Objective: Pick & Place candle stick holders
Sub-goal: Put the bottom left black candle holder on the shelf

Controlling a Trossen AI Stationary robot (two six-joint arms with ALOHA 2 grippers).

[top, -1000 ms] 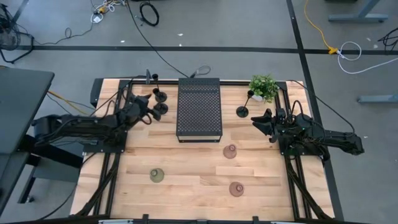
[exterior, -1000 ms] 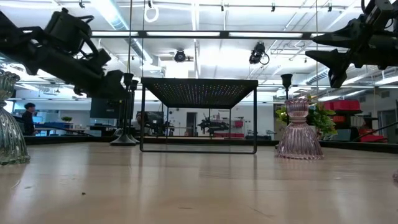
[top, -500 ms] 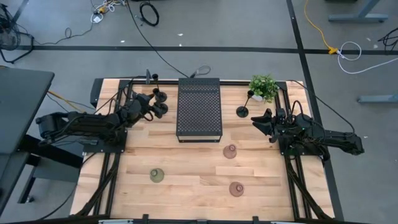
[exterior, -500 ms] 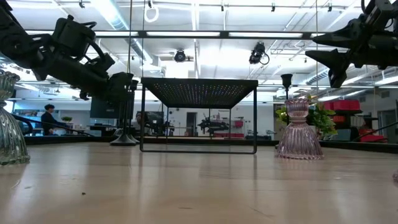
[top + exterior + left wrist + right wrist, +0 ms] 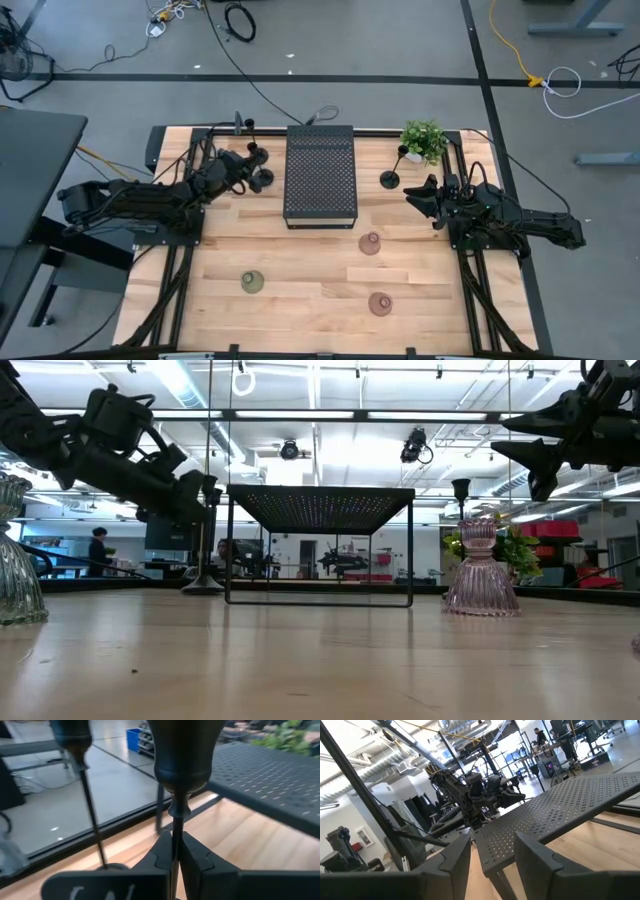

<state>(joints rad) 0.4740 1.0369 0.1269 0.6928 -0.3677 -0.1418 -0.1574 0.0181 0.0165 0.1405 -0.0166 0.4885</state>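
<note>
Two black thin-stemmed candle stick holders stand left of the black perforated block [image 5: 320,175]. My left gripper [image 5: 247,172] is shut on the nearer one [image 5: 262,181]; the other [image 5: 256,154] stands just beyond it on its round base. A third black holder [image 5: 390,179] stands right of the block. Two reddish-brown dome holders [image 5: 369,243] [image 5: 380,302] and an olive one [image 5: 252,282] rest on the near half of the table. My right gripper [image 5: 420,194] hovers open near the third black holder, with nothing between its fingers. My left gripper pinches the holder's thin stem [image 5: 174,827] between its two fingers, a little below the cup [image 5: 182,755]. The fingers come level from the table's left side and lie across the stem. The holder stands upright; its base is hidden in the wrist view.
A small green potted plant [image 5: 424,140] stands at the far right, beside the third black holder. The perforated block stands on thin legs [image 5: 228,550] in the far middle. The wooden table's near half [image 5: 310,300] holds only the dome holders.
My left gripper has moved a little toward the table's far right, up to the nearer black holder, and has shut on its stem. The holder has shifted slightly to the right. My right arm has kept still.
</note>
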